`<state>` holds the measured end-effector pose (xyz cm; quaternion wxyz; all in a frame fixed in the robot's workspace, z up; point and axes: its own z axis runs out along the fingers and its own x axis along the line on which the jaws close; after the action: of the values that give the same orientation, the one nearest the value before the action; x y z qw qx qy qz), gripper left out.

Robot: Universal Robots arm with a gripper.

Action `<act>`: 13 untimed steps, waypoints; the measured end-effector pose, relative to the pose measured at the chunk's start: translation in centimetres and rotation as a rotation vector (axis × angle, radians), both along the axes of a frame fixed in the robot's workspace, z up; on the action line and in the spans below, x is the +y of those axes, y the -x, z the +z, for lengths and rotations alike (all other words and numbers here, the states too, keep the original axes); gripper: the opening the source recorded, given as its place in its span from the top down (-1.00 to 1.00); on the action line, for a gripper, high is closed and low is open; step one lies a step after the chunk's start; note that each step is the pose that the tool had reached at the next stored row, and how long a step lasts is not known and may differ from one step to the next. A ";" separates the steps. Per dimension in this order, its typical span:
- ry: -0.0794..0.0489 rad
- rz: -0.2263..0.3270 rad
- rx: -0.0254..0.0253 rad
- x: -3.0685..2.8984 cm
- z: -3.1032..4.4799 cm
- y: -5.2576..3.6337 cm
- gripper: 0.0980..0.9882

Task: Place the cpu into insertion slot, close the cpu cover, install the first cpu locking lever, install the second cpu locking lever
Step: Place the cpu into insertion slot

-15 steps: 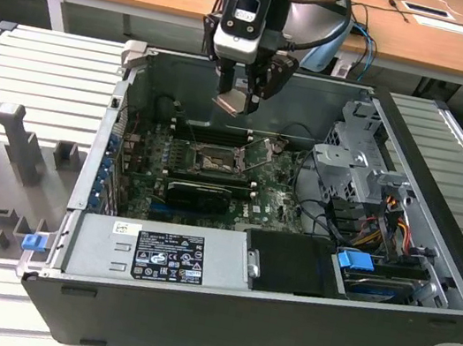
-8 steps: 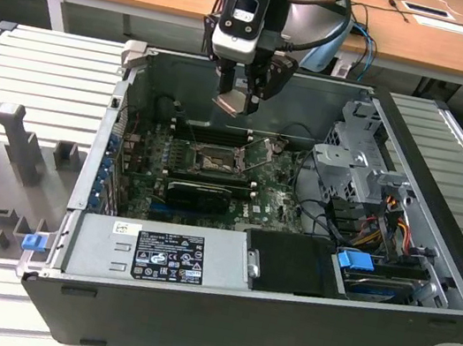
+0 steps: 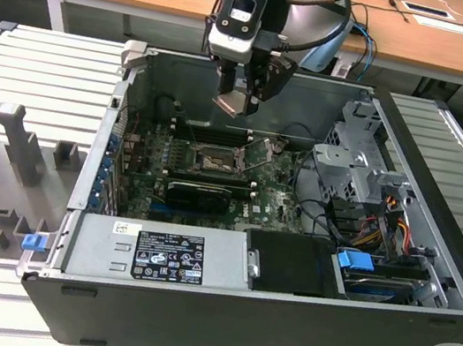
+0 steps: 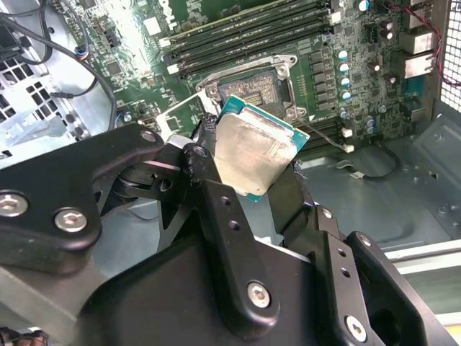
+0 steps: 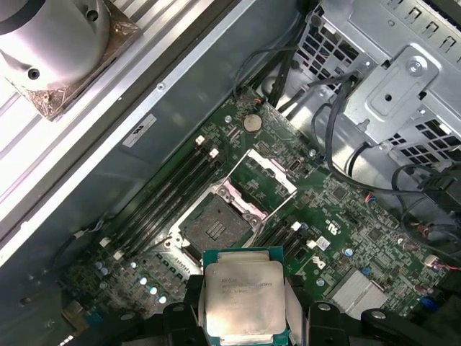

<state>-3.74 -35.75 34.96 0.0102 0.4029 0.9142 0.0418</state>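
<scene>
The claw (image 3: 237,101) is clamped on the cpu (image 3: 231,105), its black fingers (image 5: 189,306) pressing on two opposite edges of the chip. In both wrist views the cpu (image 5: 245,297) sits between the fingertips with its pale metal face toward the cameras and its green rim showing around it. In the second wrist view the chip (image 4: 253,155) is tilted, one corner pointing toward the board.

The claw hangs inside the open computer case (image 3: 276,329), which lies on its side on the ribbed metal tabletop (image 3: 43,73). The cpu is in the air, clear of the green motherboard (image 3: 273,204) and touching nothing but the claw. In the exterior view it hovers near the case's far wall, above the board and a little toward the far edge from the insertion slot (image 3: 213,163).

The insertion slot (image 5: 215,225) is bare, its dark contact field uncovered, and lies near the middle of the motherboard beside the rows of long black memory slots (image 5: 164,196). The cpu cover (image 5: 272,173) is swung open, its silver frame standing off the side of the slot that faces the exterior view's right. In the first wrist view the slot lies just beyond the chip's leading edge, apart from it.

A grey power supply (image 3: 167,256) fills the case's near edge, and a metal drive cage (image 3: 352,163) stands toward the exterior view's right.
</scene>
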 end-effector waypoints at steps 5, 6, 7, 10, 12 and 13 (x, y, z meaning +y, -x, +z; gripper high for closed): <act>0.000 -0.020 0.0000 0.00 -0.03 0.00 0.02; 0.000 -0.023 0.0000 0.00 -0.04 0.00 0.02; 0.000 -0.026 0.0000 0.00 -0.04 0.00 0.02; 0.000 -0.037 0.0000 0.00 -0.06 0.00 0.02; 0.000 -0.045 0.0000 0.00 -0.07 0.00 0.02; 0.000 -0.048 0.0000 0.00 -0.08 0.00 0.02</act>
<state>-3.74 -35.74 34.88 0.0112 0.4249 0.9042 0.0415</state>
